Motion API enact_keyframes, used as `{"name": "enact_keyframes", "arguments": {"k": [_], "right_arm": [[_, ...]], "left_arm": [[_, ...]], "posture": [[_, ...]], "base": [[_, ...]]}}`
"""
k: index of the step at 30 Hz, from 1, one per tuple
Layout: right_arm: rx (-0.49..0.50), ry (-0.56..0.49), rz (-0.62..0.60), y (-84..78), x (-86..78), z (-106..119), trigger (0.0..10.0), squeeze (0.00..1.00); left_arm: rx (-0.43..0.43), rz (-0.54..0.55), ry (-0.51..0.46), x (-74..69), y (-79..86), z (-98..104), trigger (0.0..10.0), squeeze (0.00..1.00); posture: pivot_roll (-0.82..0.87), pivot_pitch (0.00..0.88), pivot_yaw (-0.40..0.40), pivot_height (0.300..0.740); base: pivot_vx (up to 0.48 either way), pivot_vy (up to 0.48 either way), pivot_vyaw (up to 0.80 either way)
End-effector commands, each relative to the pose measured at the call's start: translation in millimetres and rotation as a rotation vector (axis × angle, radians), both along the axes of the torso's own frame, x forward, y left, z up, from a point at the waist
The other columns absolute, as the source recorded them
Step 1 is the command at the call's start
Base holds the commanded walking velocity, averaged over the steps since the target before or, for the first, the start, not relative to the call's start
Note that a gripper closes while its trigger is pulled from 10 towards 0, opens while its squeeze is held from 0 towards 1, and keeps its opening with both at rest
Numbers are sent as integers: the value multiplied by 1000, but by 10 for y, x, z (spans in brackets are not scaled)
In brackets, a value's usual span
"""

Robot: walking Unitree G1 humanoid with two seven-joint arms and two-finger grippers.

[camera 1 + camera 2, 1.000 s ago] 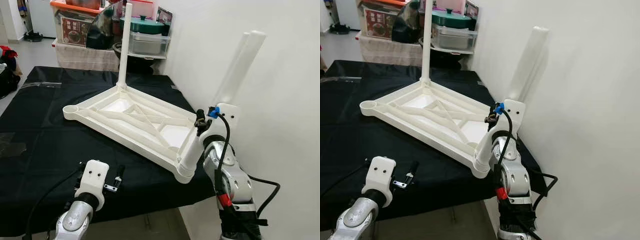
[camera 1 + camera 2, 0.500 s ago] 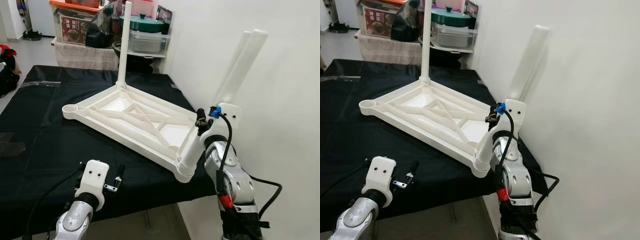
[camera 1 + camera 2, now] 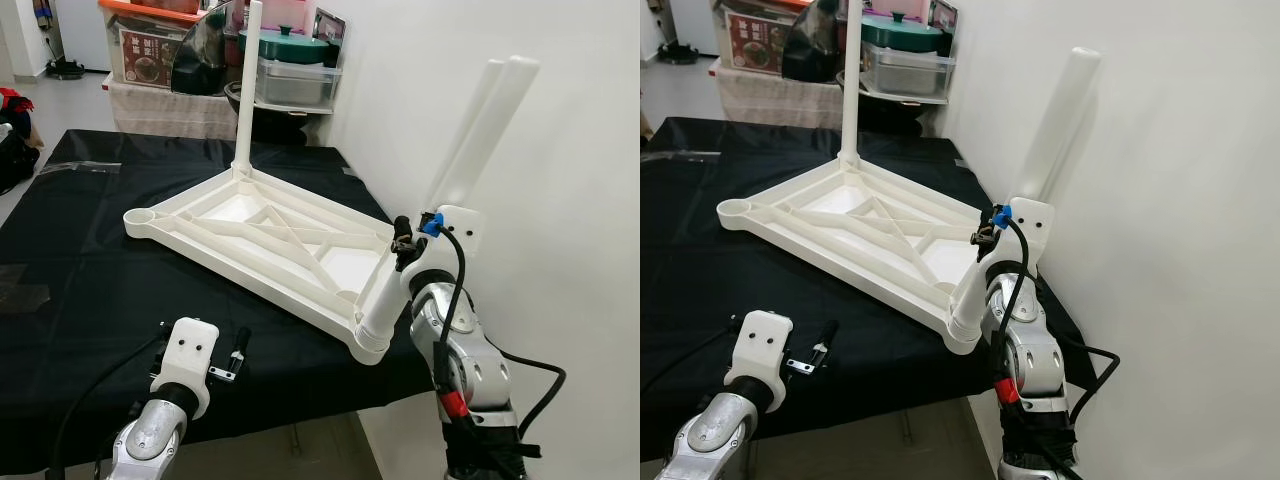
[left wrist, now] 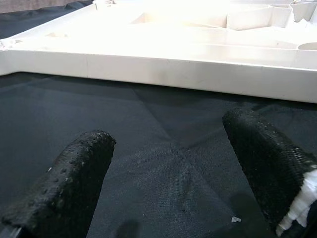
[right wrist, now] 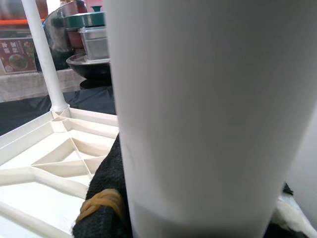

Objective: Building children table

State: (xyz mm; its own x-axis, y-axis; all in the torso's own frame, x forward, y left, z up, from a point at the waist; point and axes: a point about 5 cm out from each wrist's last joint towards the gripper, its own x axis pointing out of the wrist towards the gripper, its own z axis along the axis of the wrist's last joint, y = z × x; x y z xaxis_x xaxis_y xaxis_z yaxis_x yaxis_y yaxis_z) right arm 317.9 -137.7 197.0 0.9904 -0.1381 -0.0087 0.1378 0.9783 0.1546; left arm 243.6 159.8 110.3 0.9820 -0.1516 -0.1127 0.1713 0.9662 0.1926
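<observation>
A white plastic children's table top (image 3: 260, 235) lies upside down on the black cloth. One white leg (image 3: 247, 90) stands upright in its far corner socket. A second white leg (image 3: 470, 140) sits in the near right corner socket (image 3: 371, 338) and leans toward the wall. My right gripper (image 3: 404, 248) is shut on this leg partway up; in the right wrist view the leg (image 5: 198, 114) sits against a black finger (image 5: 106, 198). My left gripper (image 3: 232, 362) hovers open over the cloth, short of the table top's near rim (image 4: 163, 74). The left corner socket (image 3: 140, 217) holds no leg.
A white wall (image 3: 570, 220) runs close along the right. Storage boxes and lidded pots (image 3: 290, 65) are stacked behind the table. A clear plastic sheet (image 3: 20, 285) lies on the cloth at the left. The cloth's front edge (image 3: 300, 415) runs under my arms.
</observation>
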Motion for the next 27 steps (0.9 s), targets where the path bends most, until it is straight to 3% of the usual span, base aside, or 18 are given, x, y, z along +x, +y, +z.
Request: {"name": "enact_keyframes", "arguments": {"k": [1, 11, 15, 27], "right_arm": [[-61, 243, -86, -237, -61, -525, 10000, 0], [-84, 178, -98, -259, -54, -412, 10000, 0], [-106, 90, -114, -289, -33, -255, 10000, 0], [-119, 70, -103, -292, -28, -199, 10000, 0]], "left_arm": [[-12, -9, 18, 5, -19, -32, 10000, 0], [-12, -9, 19, 7, -16, -32, 10000, 0], [-12, -10, 20, 10, -17, -37, 10000, 0], [-12, -12, 23, -1, -27, -55, 10000, 0]], "posture": [[113, 0, -156, 740], [111, 0, -153, 740], [111, 0, -152, 740], [110, 0, -151, 740]], "base": [[0, 0, 0], [0, 0, 0], [0, 0, 0], [0, 0, 0]]}}
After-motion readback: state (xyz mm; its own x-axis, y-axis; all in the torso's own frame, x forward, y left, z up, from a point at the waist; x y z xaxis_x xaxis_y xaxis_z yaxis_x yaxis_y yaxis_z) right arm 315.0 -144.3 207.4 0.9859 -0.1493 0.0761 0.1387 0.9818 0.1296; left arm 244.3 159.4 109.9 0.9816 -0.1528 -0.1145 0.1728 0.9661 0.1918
